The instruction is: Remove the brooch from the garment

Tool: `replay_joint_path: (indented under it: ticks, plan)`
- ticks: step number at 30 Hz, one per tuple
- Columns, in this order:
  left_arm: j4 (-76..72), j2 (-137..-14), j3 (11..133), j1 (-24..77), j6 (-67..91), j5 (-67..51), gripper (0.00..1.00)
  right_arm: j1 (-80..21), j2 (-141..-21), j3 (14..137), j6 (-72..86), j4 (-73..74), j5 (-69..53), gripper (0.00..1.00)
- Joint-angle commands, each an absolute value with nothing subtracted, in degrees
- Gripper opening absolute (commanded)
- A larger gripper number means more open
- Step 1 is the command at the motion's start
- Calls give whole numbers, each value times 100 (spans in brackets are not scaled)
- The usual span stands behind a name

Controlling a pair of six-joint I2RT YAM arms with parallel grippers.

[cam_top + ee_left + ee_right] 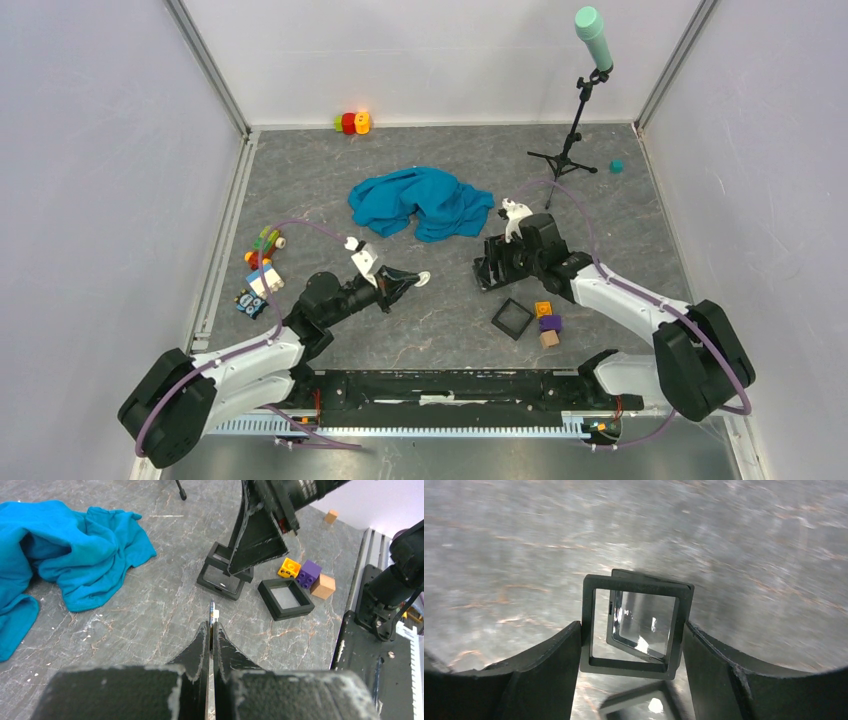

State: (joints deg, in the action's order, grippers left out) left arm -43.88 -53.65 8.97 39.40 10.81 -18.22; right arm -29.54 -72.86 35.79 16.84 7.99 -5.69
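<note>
Lying crumpled toward the far middle of the tabletop point(440, 335), the cloth point(420, 203) is the biggest thing here, soft and slack, and nothing of mine touches it. Nearer me, my right jaws are set wide and clamped on the two side edges of a black frame point(589, 630) with a clear film in it. It is tilted up over a second frame point(651, 705) that rests flat beneath. A spare frame point(512, 318) sits just right of that, with three blocks point(547, 323), yellow, purple and tan, beside it.

Smallest is the brooch point(214, 614). My left jaws are pressed together on it, with only a whitish sliver and a thin dark edge showing past the tips. It hangs over the tabletop, well apart from the cloth and near the held frame, so I judge the removal itself done. What is left is to set it down, perhaps in that frame.

I take it to be light, stiff and thin, likely smooth enough to slip or pivot in a tip-only pinch. Whatever pin it carries could bend or snag. The best hold, I think, is this one, flat faces between the jaws, and deeper if possible. Release should be low and gentle, or it may bounce away.
</note>
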Motion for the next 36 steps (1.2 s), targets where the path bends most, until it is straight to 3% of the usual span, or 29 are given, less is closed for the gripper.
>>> replay_joint_path:
  ticks: [1,9,18,27,36]
  plan:
    - [-4636,-5575,953,4039,630,-1916,2,-2979,-7243,3481,2317,-244,-2159,70]
    - [-4711,-6055,963,4577,-698,-1538,2,-2982,-7721,3122,3223,-1403,-3318,69]
    - [-5034,-6326,844,5070,-2359,-625,2,-2975,-7994,3269,3256,-1398,-3886,70]
    - [-5892,-6666,740,5298,-3686,-876,2,-2917,-8323,3497,3057,-1190,-4396,70]
    - [-6295,-6950,566,5486,-4024,-1255,2,-2859,-8343,3739,3111,-1093,-4553,68]
